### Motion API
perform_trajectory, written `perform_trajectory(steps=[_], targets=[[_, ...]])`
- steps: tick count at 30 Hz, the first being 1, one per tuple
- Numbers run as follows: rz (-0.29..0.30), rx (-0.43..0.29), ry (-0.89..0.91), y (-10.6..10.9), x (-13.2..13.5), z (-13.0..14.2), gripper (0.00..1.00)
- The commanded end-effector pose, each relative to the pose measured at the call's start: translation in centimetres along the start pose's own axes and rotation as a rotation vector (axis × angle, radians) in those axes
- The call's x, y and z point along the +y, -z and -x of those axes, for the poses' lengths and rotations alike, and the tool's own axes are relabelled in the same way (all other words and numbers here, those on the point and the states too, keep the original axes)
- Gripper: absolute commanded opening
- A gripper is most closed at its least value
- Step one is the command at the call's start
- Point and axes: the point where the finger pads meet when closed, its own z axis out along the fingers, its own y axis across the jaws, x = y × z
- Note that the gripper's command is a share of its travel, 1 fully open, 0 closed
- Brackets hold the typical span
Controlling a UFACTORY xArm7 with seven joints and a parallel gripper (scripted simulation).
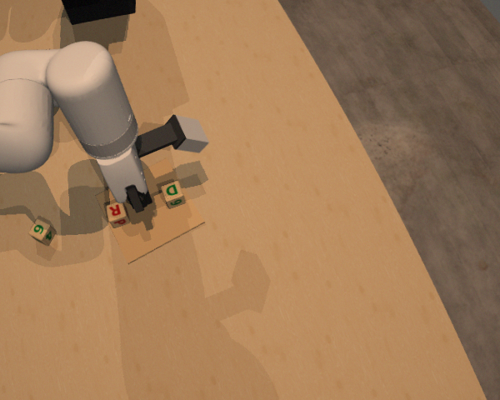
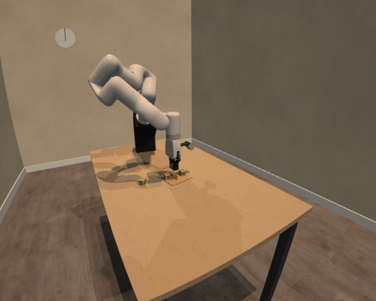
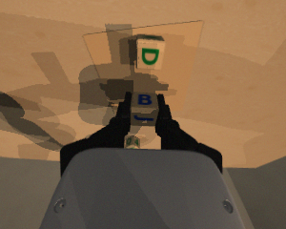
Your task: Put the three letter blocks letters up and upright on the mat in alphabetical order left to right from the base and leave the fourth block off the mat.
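Note:
The mat (image 1: 164, 227) (image 2: 177, 181) (image 3: 183, 43) lies flat. The red R block (image 1: 116, 211) (image 2: 167, 176) is at its left edge in the top view; I cannot tell whether it is fully on. The green D block (image 1: 172, 191) (image 2: 182, 172) (image 3: 150, 54) sits on the mat near the right edge. Both letters read upright from the base. My gripper (image 1: 139, 202) (image 2: 174, 165) (image 3: 143, 101) is shut on a block (image 3: 144, 107), held above the mat between R and D. Its upper face seems to show a blue J, its camera-facing side B. The fourth block (image 1: 40, 230) (image 2: 141, 181) (image 3: 132, 142) shows a 6 on top, off the mat.
The wrist camera housing (image 1: 192, 134) (image 2: 190, 146) sticks out from the hand above the table, towards the right in the top view. The black robot base (image 1: 99, 9) (image 2: 145, 139) stands at the back. Arm shadows fall over the mat and blocks.

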Motion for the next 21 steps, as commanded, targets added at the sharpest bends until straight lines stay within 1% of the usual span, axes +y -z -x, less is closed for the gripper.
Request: perform_trajectory(steps=[1,10,21], targets=[[0.003,0.003,-0.001,-1.4,0.1,-0.2,0.27],[0.003,0.003,-0.001,-3.6,0.2,-0.2,0.27],[0.003,0.003,-0.001,-4.1,0.2,-0.2,0.27]])
